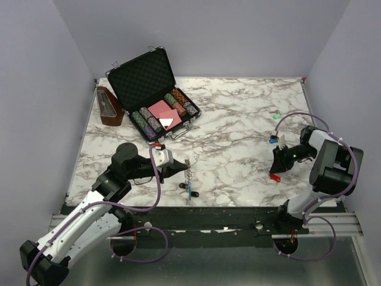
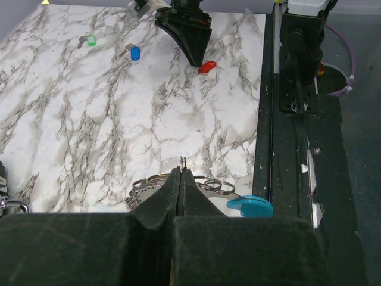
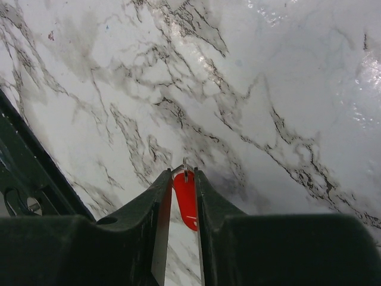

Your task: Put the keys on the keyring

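The keyring, a string of silver rings with a blue curved piece, hangs in the air above the marble near the front edge. My left gripper is shut on one of its rings, which pokes up above the fingertips. The red key sits between the fingers of my right gripper, which is closing on it with its small wire ring at the fingertips. Seen from above, the right gripper is at the right side with the red key at its tip. A blue key lies just beyond it.
A green key tag lies further back on the right. An open black case of poker chips and a brown holder stand at the back left. The table's dark front rail runs close in front of the keyring.
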Action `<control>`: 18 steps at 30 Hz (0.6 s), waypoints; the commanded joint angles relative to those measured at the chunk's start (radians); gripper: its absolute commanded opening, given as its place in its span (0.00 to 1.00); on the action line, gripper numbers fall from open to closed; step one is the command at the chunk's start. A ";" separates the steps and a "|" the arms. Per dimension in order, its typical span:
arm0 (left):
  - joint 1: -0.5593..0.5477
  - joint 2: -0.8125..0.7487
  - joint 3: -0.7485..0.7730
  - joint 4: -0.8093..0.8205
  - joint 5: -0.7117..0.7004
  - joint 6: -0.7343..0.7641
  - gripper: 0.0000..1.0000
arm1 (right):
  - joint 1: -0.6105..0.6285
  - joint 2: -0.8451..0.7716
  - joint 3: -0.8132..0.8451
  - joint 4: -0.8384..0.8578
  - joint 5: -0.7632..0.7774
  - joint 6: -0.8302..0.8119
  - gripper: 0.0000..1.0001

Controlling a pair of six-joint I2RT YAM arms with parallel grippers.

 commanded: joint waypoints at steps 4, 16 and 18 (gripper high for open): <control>0.001 -0.001 0.026 0.014 0.034 0.016 0.00 | -0.006 0.000 -0.019 -0.011 0.015 -0.013 0.28; 0.001 0.002 0.024 0.012 0.034 0.018 0.00 | -0.006 0.025 -0.013 -0.011 0.010 -0.017 0.25; 0.003 0.002 0.026 0.012 0.032 0.019 0.00 | -0.006 0.031 -0.014 -0.014 0.012 -0.020 0.24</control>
